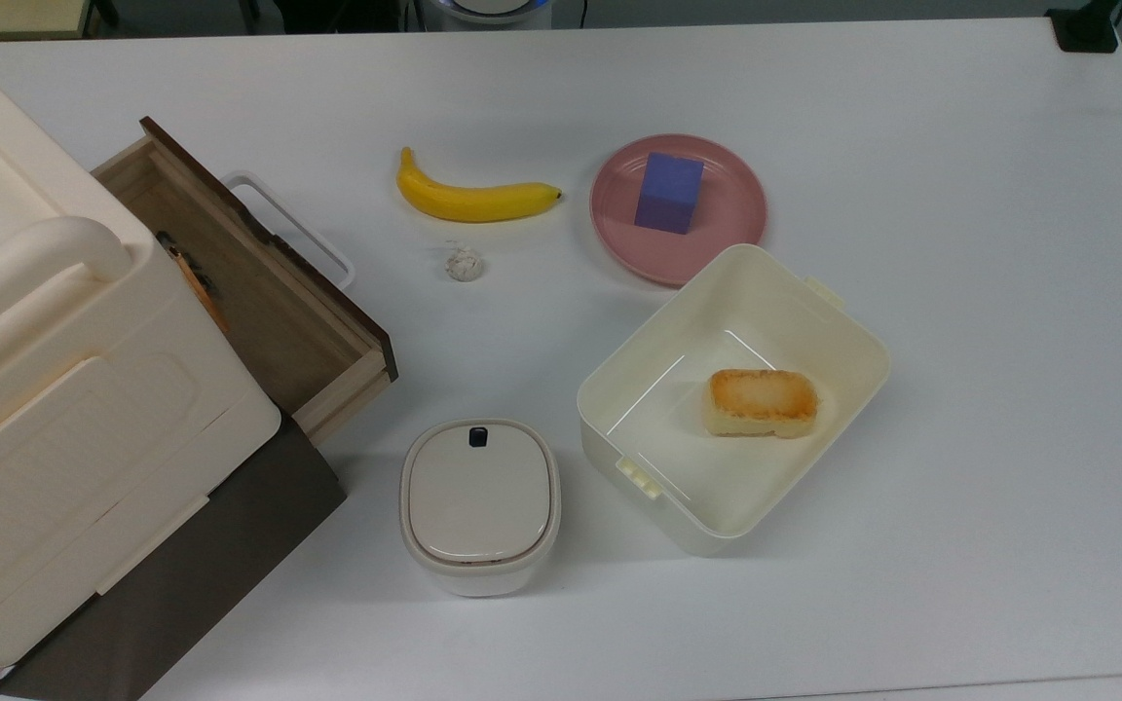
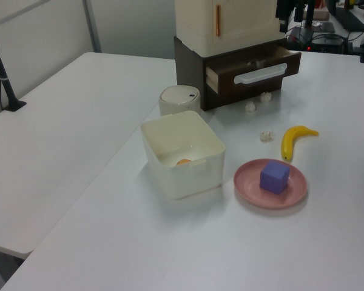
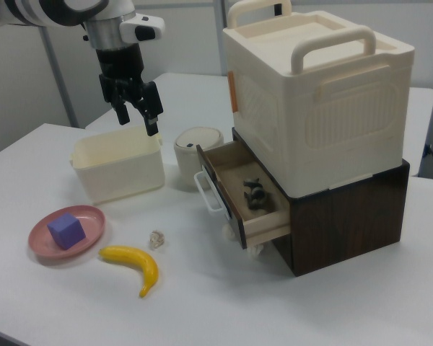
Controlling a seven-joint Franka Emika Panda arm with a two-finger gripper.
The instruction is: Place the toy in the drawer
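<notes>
- Toy (image 3: 255, 194) lies inside the open drawer (image 3: 263, 220), centre of the right view
- End effector (image 3: 135, 108) hangs upper left of the right view, fingers spread, holding nothing, well apart from the drawer
- Placement looks complete; judged best: retreat high, avoid the white handle (image 3: 207, 192), leave the banana (image 3: 133, 264) on the bench (image 3: 72, 317)

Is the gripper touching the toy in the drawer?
Apart. The right view shows the gripper raised, jaws open, well clear of the toy inside the drawer.
</notes>
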